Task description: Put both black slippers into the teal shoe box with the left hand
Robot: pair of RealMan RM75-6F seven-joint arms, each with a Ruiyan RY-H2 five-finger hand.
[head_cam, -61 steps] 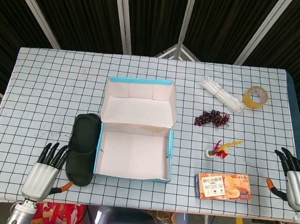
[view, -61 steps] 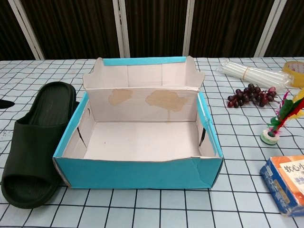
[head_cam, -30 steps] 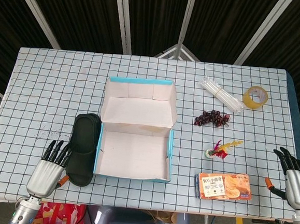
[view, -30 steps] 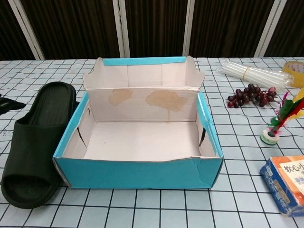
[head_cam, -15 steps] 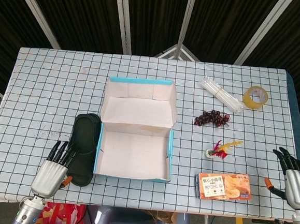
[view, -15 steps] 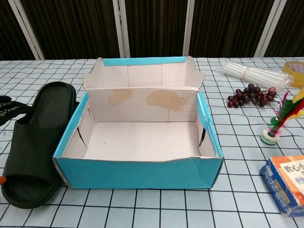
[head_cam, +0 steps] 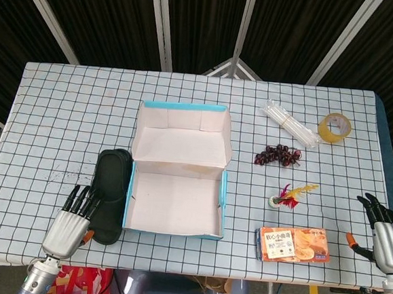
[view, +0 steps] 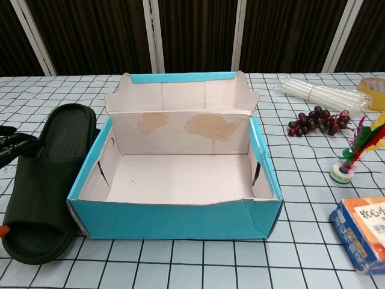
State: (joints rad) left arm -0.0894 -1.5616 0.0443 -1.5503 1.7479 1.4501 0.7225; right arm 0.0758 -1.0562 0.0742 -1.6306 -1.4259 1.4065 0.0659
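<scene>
The teal shoe box [head_cam: 222, 198] lies open in the table's middle, its lid standing up behind; its white inside is empty [view: 174, 220]. Two black slippers [head_cam: 111, 193] lie stacked against the box's left wall, toes pointing toward the near edge. My left hand [head_cam: 69, 225] is at the table's near left edge, palm down and fingers spread, holding nothing. Its dark fingertips [view: 13, 146] overlap the slippers' left edge; whether they touch is unclear. My right hand [head_cam: 385, 233] rests open at the near right edge of the table, far from the box.
Right of the box are an orange snack packet [head_cam: 293, 244], a feathered shuttlecock [head_cam: 288, 195], a bunch of dark grapes [head_cam: 277, 155], a bundle of clear tubes [head_cam: 290, 124] and a tape roll [head_cam: 335, 126]. The checked cloth left of the slippers is bare.
My left hand has slid right and slightly back toward the slippers; its fingertips now overlap their left edge. Slippers, box and right hand have stayed put.
</scene>
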